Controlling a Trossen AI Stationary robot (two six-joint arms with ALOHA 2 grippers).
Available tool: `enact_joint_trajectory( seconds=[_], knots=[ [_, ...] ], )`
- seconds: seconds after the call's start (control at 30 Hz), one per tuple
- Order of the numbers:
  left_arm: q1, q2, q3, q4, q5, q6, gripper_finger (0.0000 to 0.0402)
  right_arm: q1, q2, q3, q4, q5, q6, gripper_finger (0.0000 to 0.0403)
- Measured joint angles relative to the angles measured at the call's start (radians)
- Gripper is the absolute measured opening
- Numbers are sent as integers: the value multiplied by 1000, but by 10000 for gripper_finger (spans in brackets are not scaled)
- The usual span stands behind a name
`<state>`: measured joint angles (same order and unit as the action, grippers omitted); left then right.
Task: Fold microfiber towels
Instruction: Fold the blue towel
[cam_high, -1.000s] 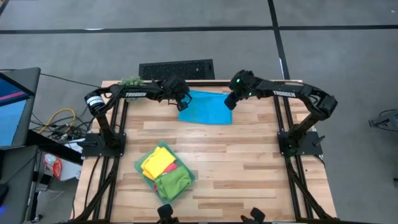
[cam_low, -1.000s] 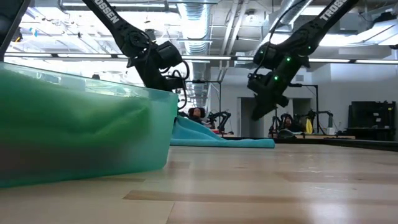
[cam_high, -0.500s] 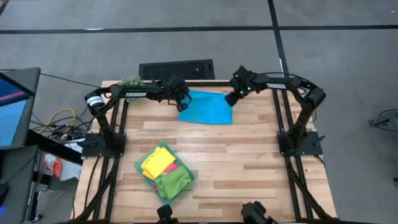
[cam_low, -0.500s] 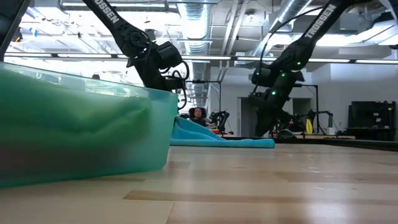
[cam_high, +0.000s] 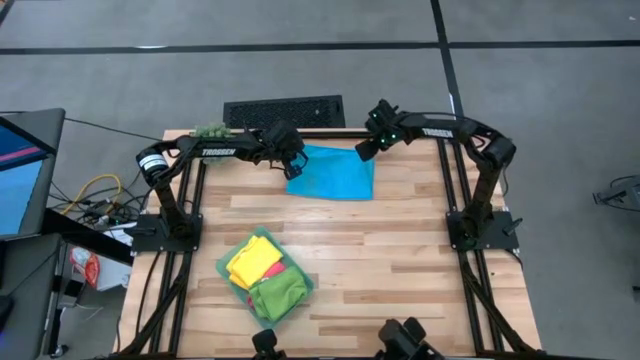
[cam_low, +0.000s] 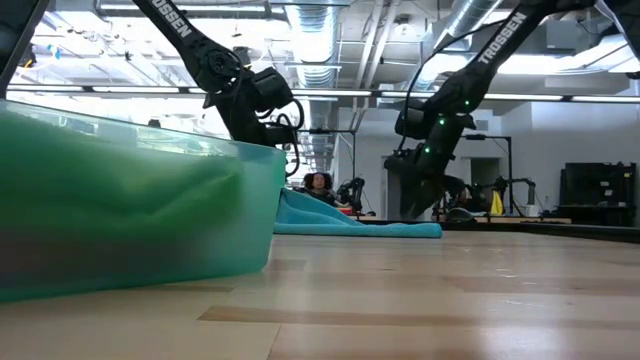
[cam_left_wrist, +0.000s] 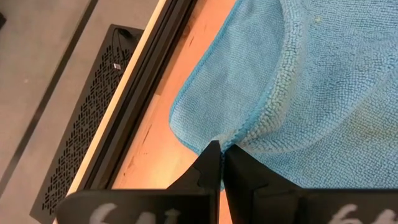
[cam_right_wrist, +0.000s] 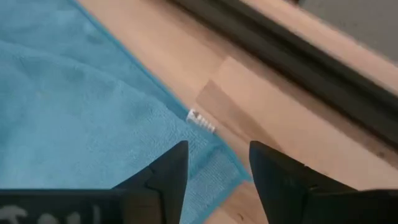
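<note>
A bright blue towel (cam_high: 336, 173) lies spread on the wooden table near its far edge. My left gripper (cam_left_wrist: 221, 163) is shut on its left edge. My right gripper (cam_right_wrist: 216, 167) stands open just above the towel's far right corner (cam_right_wrist: 219, 163), one finger on either side and neither touching it; a small white tag (cam_right_wrist: 200, 118) lies by that corner. The yellow towel (cam_high: 252, 262), the green towel (cam_high: 280, 296) and a strip of pink lie bunched in the translucent tray (cam_high: 225, 262) near the table's front. My left gripper pinches the blue towel's hemmed edge (cam_left_wrist: 249, 127) between its two fingertips, slanting down from the table's left. The edge bends into a fold where it enters the fingers. That side of the towel (cam_low: 295, 205) is raised off the table and slopes down to the flat rest.
A spiky green plant ball (cam_high: 210, 131) sits at the table's far left corner. A black grille panel (cam_high: 284, 110) lies on the floor behind the far edge. The tray's wall (cam_low: 130, 210) fills the low view's left. Bare wood lies between towel and tray.
My right gripper has gone down and toward the table's far edge, ending low over the blue towel's far right corner. The towel's right side now lies flat. My left gripper has kept its hold.
</note>
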<state>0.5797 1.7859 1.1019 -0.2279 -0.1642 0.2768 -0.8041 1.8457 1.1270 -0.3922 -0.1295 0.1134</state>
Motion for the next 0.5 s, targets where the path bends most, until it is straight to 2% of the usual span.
enact_joint_trajectory(
  seconds=[0.5],
  knots=[
    [0, 0, 0, 2, 0, -10, 0, 26, 25, 0, 37, 31, 44, 185]
  ],
)
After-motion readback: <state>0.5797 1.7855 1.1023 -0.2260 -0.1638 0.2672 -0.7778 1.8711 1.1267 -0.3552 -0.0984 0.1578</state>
